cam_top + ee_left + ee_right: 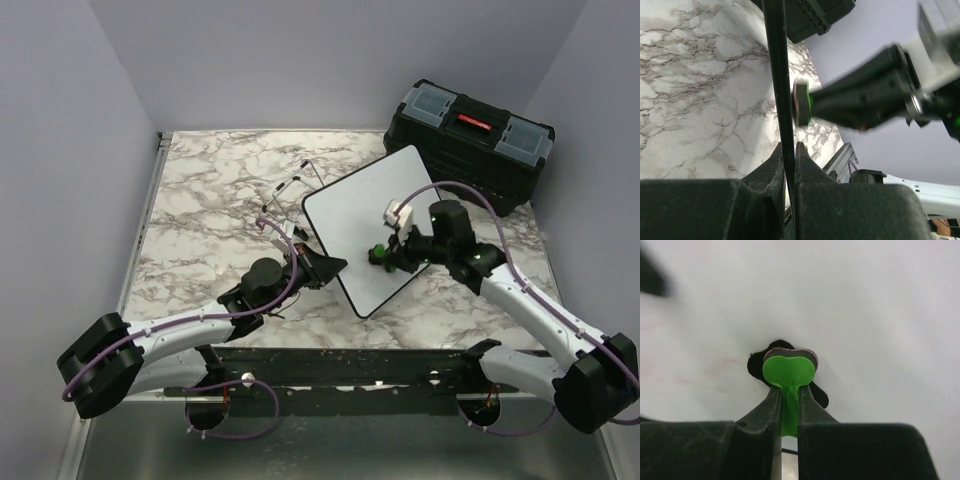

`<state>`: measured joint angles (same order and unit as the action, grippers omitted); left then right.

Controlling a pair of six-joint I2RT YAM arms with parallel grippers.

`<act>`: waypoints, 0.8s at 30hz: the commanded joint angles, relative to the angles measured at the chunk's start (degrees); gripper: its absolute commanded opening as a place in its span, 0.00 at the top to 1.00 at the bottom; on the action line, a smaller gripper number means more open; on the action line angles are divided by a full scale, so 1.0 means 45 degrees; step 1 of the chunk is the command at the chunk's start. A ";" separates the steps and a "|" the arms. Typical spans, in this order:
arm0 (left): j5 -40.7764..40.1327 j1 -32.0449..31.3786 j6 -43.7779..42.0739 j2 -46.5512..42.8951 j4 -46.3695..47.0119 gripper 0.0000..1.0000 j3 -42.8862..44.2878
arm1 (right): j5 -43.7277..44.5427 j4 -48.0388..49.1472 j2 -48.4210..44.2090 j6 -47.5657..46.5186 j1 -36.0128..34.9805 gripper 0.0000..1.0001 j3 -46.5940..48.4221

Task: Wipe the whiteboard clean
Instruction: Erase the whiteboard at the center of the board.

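**A:** Where is the whiteboard found?

**B:** The flat white rectangular whiteboard [375, 215], with its thin black rim and rounded corners, is seen right of centre in the top view. It is turned like a diamond over the grey-veined marble table [200, 200]. In the left wrist view it is seen edge-on, as a dark line running up the middle of the frame.

**A:** How is it held?

**B:** Its lower left edge is clamped between the jaws of the left gripper [325, 268], which are closed tight on the rim.

**A:** And the other tool?

**B:** The right gripper [788, 390] is closed on the stem of a bright green plastic eraser [788, 371] with a dark felt pad. The pad is set against the white face near the board's middle. From the left wrist view it appears to touch the surface. Faint pinkish streaks can be made out on the board at the left of the right wrist view.

**A:** What else is seen?

**B:** A thin silver metal easel stand [290, 190] lies on the marble just beside the board's upper left edge. A black plastic toolbox [468, 140] with a red handle is seen at the upper right, near the board's top corner.
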<state>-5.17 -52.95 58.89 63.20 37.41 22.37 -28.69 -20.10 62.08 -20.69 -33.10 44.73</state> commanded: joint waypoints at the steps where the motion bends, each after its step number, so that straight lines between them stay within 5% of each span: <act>1: -0.0308 -0.0031 -0.0924 -0.1106 0.1835 1.00 0.0569 | 0.1346 0.0799 -0.0233 0.0280 0.3281 0.99 -0.0210; 5: -0.0230 -0.0031 -0.1418 -0.1277 0.1316 1.00 0.0790 | 0.0289 0.0608 -0.0080 0.0181 0.5865 0.99 0.0344; 11: 0.0240 -0.0031 -0.1674 -0.0979 0.1198 1.00 0.1382 | -0.2659 0.0571 0.0479 0.0059 0.5871 0.99 0.0059; 24: 0.0369 -0.0049 -0.0994 -0.0336 0.1876 1.00 0.1630 | -0.4075 0.0246 -0.0471 -0.0393 0.0487 0.99 -0.0138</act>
<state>-4.67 -52.99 53.39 62.08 33.21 25.74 -41.74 -17.74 60.84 -22.06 -25.21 43.97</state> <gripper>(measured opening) 0.045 0.111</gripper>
